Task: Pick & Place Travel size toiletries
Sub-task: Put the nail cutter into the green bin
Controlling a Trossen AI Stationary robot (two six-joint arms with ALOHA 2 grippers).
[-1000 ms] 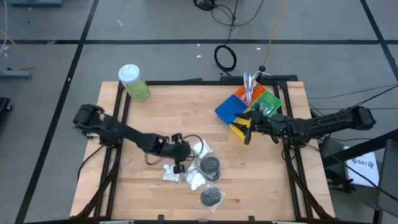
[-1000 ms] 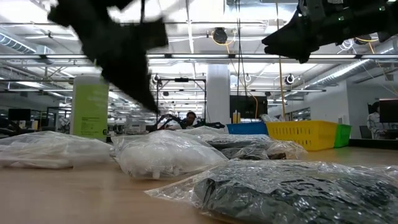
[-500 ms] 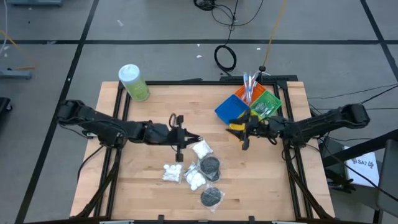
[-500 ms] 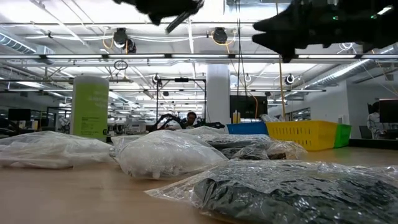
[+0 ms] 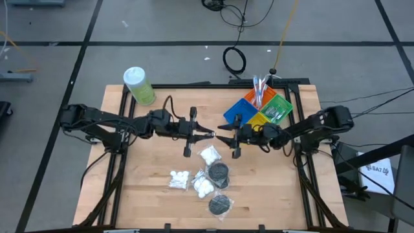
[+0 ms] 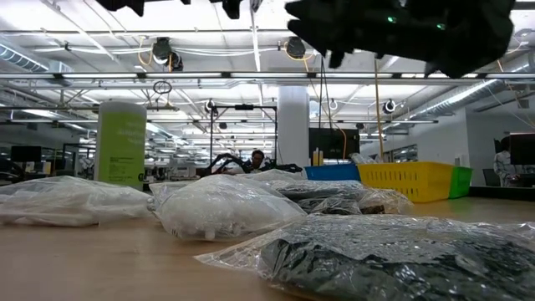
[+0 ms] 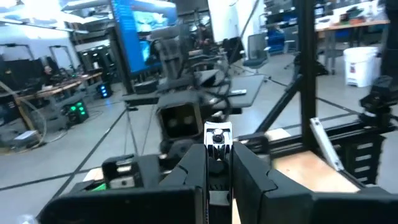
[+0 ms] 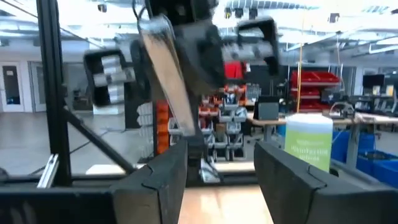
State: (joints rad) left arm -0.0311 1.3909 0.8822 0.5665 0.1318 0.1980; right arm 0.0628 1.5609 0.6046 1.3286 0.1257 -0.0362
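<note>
A: Where do the grippers stand?

B: Both hang above the middle of the table [image 5: 155, 200], tip to tip. The left gripper [image 5: 208, 134] pinches a silver nail clipper between nearly closed fingers. The right gripper [image 5: 222, 138] faces it with its jaws parted around the clipper's far end [image 8: 171, 74], not yet closed on it as far as I can see.

A: And the rest of the toiletries?

B: Cotton bags [image 5: 208, 155] and black discs [image 5: 219, 173] lie in a cluster just in front of the grippers, running toward the near edge. The bins [image 5: 259, 110] sit at the far right corner with toothbrushes [image 5: 260, 85] sticking up. The bottle [image 5: 138, 85] stands at the far left corner.

A: Open room?

B: The near left part of the table is bare wood, and the near right corner is bare too.

A: What has changed?

B: A second ago the left gripper was down among the bags and the right one was by the bins. Both have since risen and come together mid-table. The bags and discs lie as before.
</note>
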